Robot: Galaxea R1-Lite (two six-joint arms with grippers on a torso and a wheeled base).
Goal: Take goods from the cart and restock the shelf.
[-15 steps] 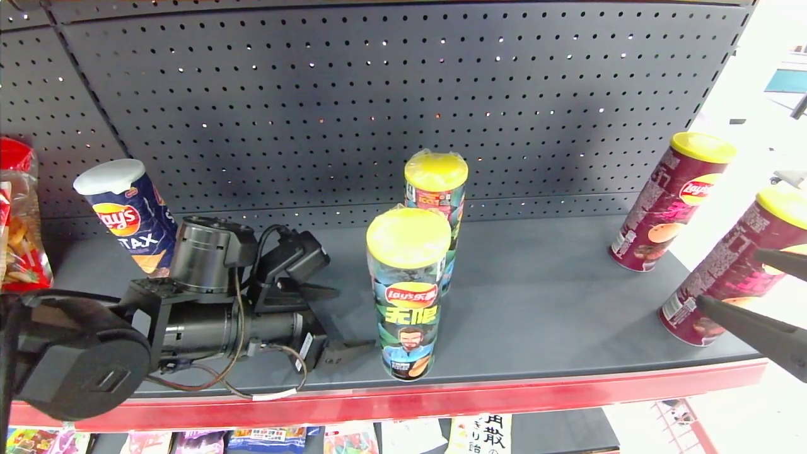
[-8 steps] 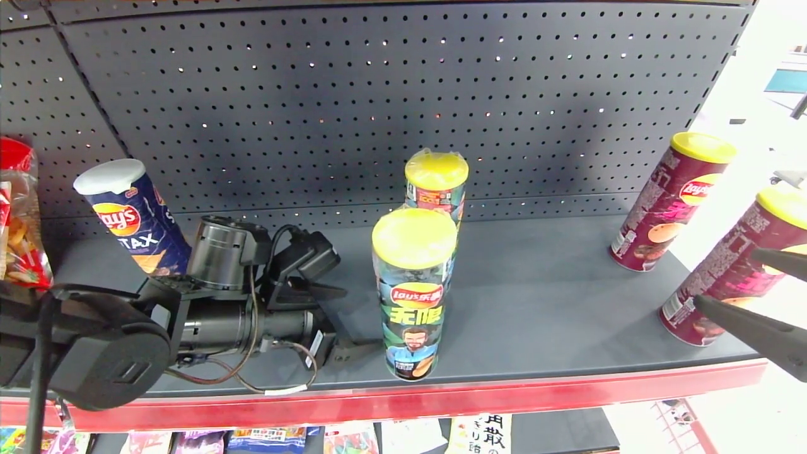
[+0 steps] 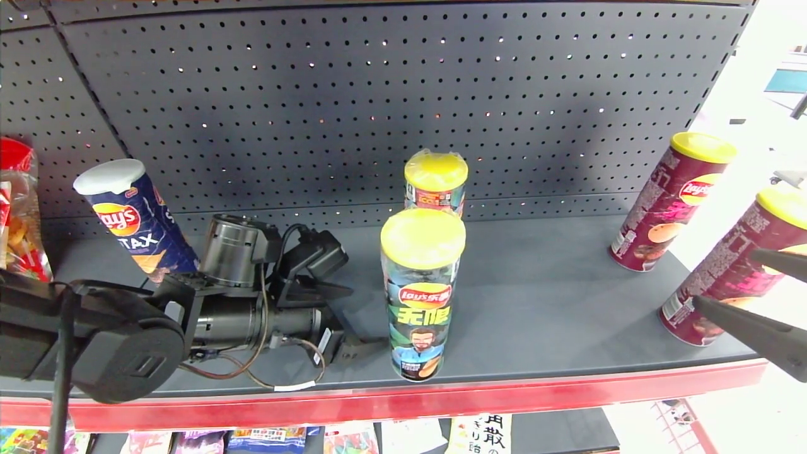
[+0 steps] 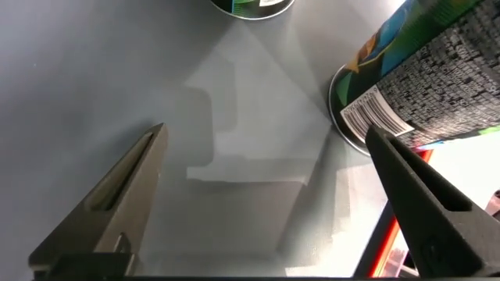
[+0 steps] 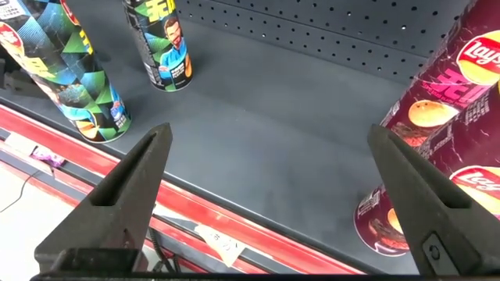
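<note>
Left gripper (image 3: 364, 317) slid right — front green can (image 3: 421, 296) shifted right with it | jaws spread | right gripper (image 3: 725, 277) spread

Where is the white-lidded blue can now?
In the head view, the blue can stands at the left end of the shelf, beside the snack bags.

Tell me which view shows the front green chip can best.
Head view: the front green chip can shows whole, yellow lid to base, upright on the shelf. The left wrist view catches just its lower end with the barcode; the right wrist view shows its body, top cut off.
</note>
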